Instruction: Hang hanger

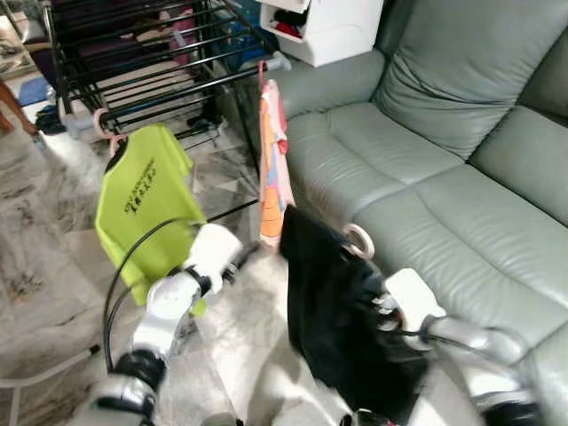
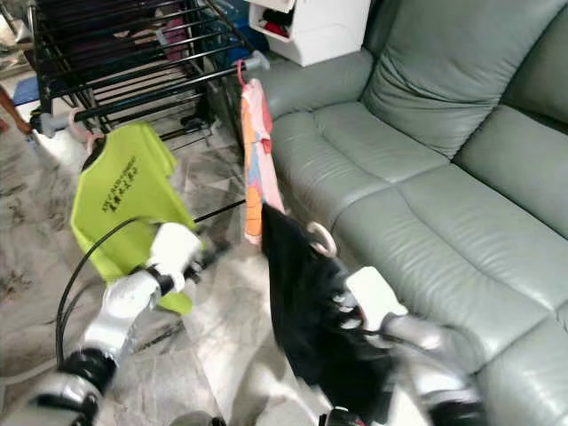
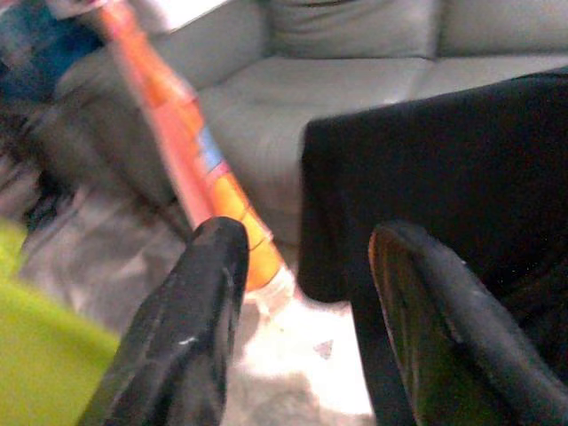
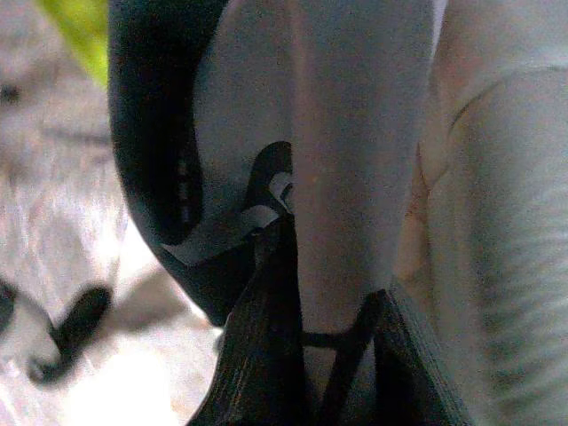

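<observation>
Hanger (image 1: 359,240) with black garment (image 1: 333,311) sits clamped in my right gripper (image 1: 383,312), beside the sofa (image 1: 426,169), well short of the drying rack (image 1: 151,62). Left gripper (image 3: 297,302): fingers spread, empty, near the garment's edge. Risk: the hook could miss the rail, or the cloth could snag the orange garment (image 1: 273,169) hanging there. Green shirt (image 1: 146,200) hangs on the rack too. Floor: pale marble tile (image 1: 53,266), a cluttered living room.
</observation>
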{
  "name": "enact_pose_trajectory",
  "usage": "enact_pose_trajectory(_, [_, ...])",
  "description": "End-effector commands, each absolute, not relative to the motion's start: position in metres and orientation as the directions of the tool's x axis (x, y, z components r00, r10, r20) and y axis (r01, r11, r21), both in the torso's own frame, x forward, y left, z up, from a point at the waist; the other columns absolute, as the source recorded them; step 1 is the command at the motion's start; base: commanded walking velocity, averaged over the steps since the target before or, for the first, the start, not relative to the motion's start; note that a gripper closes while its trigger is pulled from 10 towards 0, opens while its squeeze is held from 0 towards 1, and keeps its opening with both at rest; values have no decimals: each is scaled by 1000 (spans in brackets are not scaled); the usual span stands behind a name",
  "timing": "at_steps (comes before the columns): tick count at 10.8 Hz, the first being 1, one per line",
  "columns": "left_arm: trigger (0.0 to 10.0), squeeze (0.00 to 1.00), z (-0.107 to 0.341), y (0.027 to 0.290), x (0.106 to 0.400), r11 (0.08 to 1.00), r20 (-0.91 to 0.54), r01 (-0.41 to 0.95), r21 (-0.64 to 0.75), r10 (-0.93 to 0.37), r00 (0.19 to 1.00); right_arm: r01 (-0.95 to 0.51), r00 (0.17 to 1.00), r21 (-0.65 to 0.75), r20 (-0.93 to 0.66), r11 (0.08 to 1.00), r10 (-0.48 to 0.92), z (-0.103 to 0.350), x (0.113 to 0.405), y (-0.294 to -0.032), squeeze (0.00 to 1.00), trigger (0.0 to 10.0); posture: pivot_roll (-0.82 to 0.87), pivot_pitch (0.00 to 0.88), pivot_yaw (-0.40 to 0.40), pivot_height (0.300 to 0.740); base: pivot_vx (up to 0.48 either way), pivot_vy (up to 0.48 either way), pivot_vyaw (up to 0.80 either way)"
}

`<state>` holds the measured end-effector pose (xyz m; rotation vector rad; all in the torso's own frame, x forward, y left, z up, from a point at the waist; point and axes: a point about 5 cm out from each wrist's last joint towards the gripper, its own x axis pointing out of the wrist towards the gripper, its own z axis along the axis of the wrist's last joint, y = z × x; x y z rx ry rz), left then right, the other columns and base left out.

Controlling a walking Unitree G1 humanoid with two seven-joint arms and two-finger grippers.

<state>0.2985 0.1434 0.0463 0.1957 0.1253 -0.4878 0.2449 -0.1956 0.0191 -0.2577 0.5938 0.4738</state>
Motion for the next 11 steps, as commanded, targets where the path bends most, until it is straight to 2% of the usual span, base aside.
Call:
enact_pose_trajectory(1, [10000, 1000, 45, 150, 298, 903, -175, 405, 142, -380, 908, -419, 808, -127, -504, 899, 305, 36, 257, -195, 0, 0, -104, 0, 71, 740, 0, 0, 0])
enact_pose_trajectory(2, [10000, 1000, 43, 148, 297, 924, -174, 380, 40, -368, 914, -372, 825, -94, -490, 923, 282, 38, 263, -190, 0, 10000, -105, 0, 71, 740, 0, 0, 0])
enact_pose_trajectory(3, [10000, 612, 43, 149, 297, 932, -181, 360, 36, -349, 920, -316, 880, -87, -401, 945, 257, 47, 268, -187, 0, 10000, -105, 0, 71, 740, 0, 0, 0])
enact_pose_trajectory(4, [10000, 0, 44, 153, 299, 948, -175, 319, 13, -311, 934, -259, 902, -84, -378, 962, 210, 48, 268, -186, 0, 10000, -101, 0, 70, 740, 0, 0, 0])
enact_pose_trajectory(5, [10000, 0, 45, 155, 299, 955, -169, 296, 2, -291, 942, -277, 897, -63, -374, 959, 234, 47, 267, -181, 0, 10000, -100, 0, 72, 740, 0, 0, 0])
enact_pose_trajectory(7, [10000, 0, 51, 154, 303, 963, -156, 269, -14, -268, 951, -324, 895, -79, -348, 943, 278, 52, 266, -168, 0, 10000, -103, 0, 74, 740, 261, 0, 800])
enact_pose_trajectory(10, [10000, 0, 54, 149, 306, 961, -145, 277, -21, -277, 950, -366, 881, -74, -347, 928, 320, 53, 265, -163, 0, 10000, -107, 0, 76, 740, 257, 0, 798])
enact_pose_trajectory(11, [10000, 0, 56, 149, 307, 962, -140, 271, -23, -272, 952, -420, 862, -59, -337, 906, 378, 54, 261, -155, 0, 10000, -107, 0, 74, 740, 266, 0, 794])
